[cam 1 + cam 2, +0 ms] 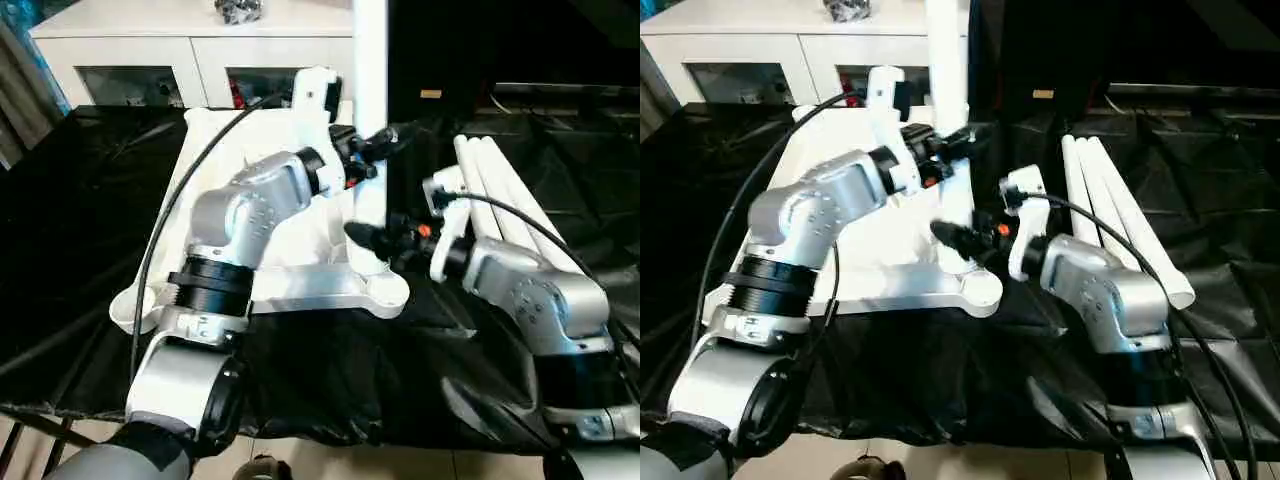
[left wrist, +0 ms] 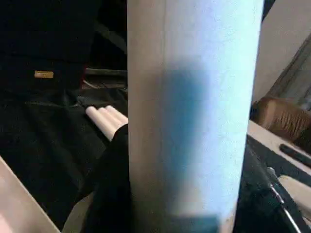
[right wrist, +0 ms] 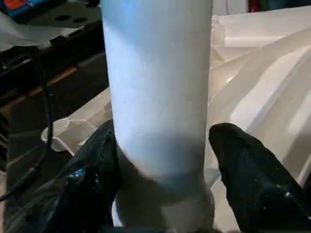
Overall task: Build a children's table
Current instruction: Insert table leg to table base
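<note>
1. Centrally, the tabletop [image 1: 300,240] lies upside down on the black desk [image 1: 80,250], with one leg [image 1: 370,110] standing upright in its near right corner socket.
2. Left tool [image 1: 385,140] is clamped on that leg, higher up.
3. Right tool [image 3: 163,160] sits low at the leg's base, its fingers [image 3: 252,174] spread either side, one clear of the leg.
4. Three legs [image 1: 1120,215] lie together on the desk, right of the tabletop.

Smooth white plastic tabletop [image 1: 300,240] and legs [image 1: 505,205]; glossy, crinkled black table cover [image 1: 70,220]; silver metal forearms [image 1: 250,205]
</note>
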